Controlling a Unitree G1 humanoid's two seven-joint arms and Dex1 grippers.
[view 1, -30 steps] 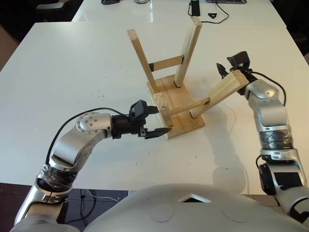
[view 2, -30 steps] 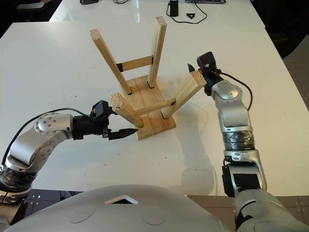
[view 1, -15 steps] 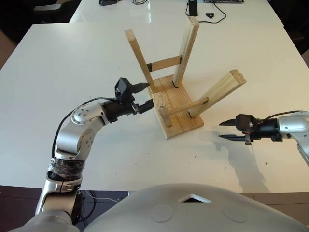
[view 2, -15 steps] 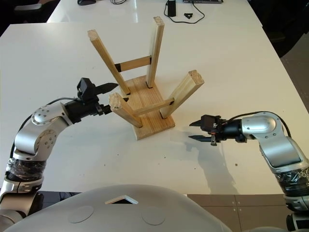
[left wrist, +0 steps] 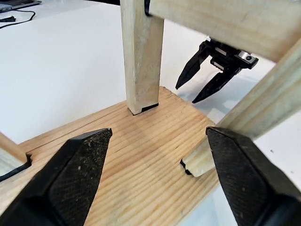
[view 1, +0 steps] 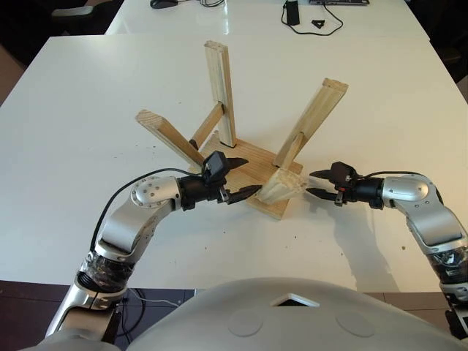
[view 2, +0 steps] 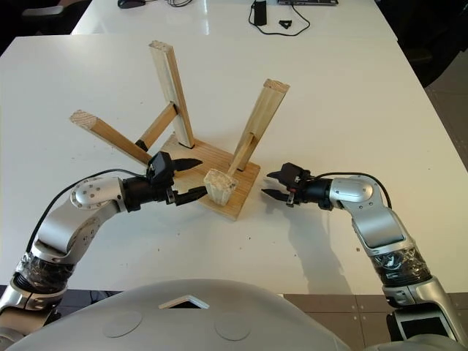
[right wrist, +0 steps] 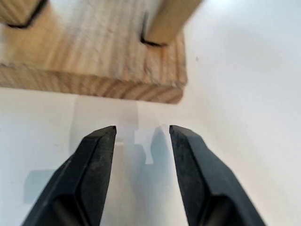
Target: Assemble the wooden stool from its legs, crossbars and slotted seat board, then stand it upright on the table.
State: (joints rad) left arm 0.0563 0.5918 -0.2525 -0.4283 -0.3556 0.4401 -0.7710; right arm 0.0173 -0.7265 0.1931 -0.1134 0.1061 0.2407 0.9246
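Stool [view 2: 252,131] sits upside down on the white table [view 1: 88,88] — seat board [view 1: 263,164] flat on the tabletop, four legs sticking up from it. Not stood upright yet.

Legs, relative to the seat board:
- far leg [view 1: 220,91] rises near-vertical from the far edge
- left leg [view 1: 168,139] splays out low past the left side
- right leg [view 1: 313,121] leans out over the right side
- near leg [view 1: 281,186] tips toward the head camera from the near edge, end grain showing

A crossbar [view 1: 207,126] ties the far leg to the left leg. In the left wrist view, three leg feet sit in slots cut in the board.

Left gripper [view 1: 252,174]: open, empty. Its fingers are spread wide at the board's near-left part, and the board face shows between them in the left wrist view. Tips are just beside the near leg. Can't tell if anything touches the wood.

Right gripper [view 1: 309,184]: open, empty, low over the table just off the board's near-right corner and pointing at it. The right wrist view shows bare table between the fingertips [right wrist: 106,136] and the board edge — apart, no contact.

The two grippers face each other across the near leg.

Beyond the board's far side is a second table [view 1: 241,18] with small dark items [view 1: 292,11] on it.
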